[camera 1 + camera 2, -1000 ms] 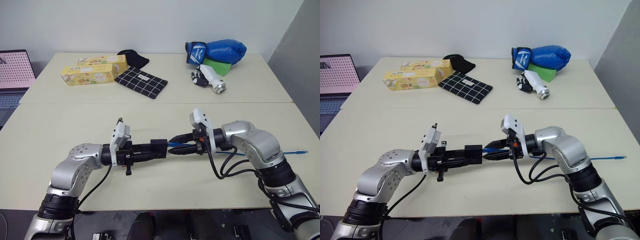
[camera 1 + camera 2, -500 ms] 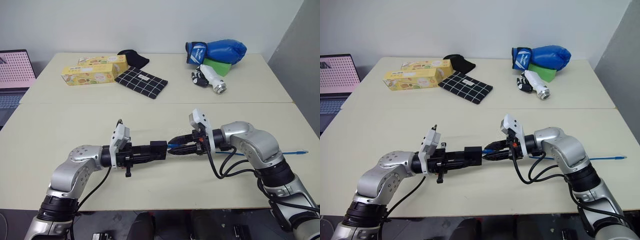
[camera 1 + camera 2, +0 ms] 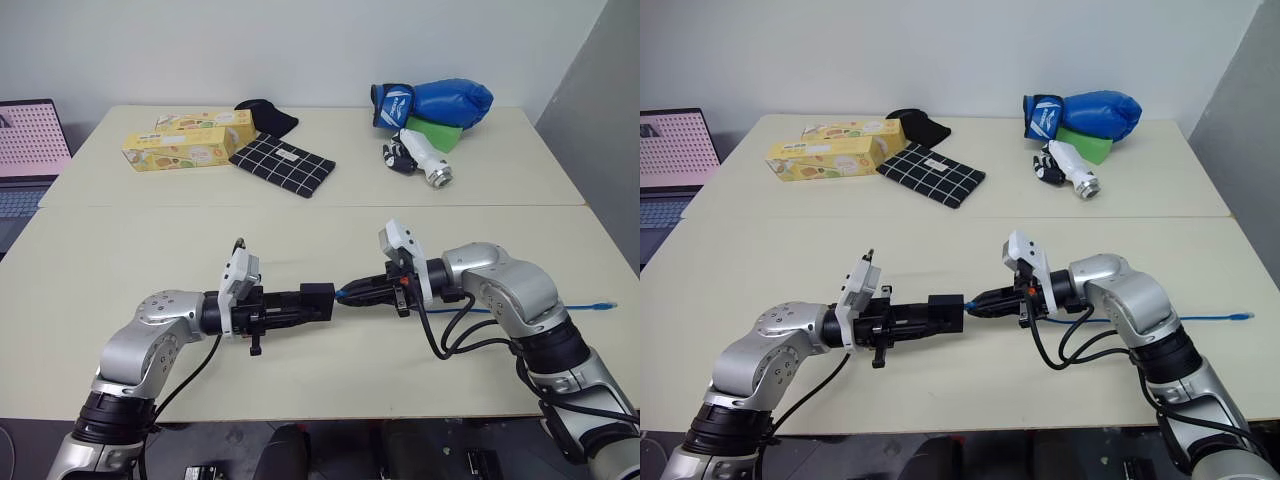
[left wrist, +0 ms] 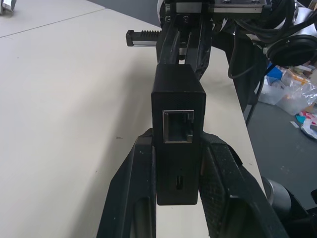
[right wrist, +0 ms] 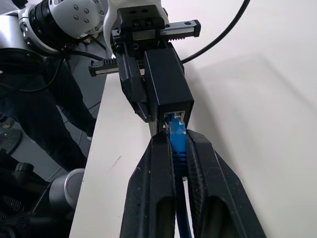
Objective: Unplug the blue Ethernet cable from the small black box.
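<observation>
The blue Ethernet cable (image 5: 177, 144) is still plugged into the small black box (image 5: 167, 82), which is held in the air above the front of the desk (image 3: 120, 250) between the two arms. The box is clamped between the fingers of the left gripper (image 3: 318, 299), with an empty port facing the left wrist camera. The right gripper (image 5: 174, 148) is pressed together on the cable's blue boot just behind the plug, right at the box's port. From there the cable is seen running behind the right arm across the desk to a free end near the right edge (image 3: 603, 302).
</observation>
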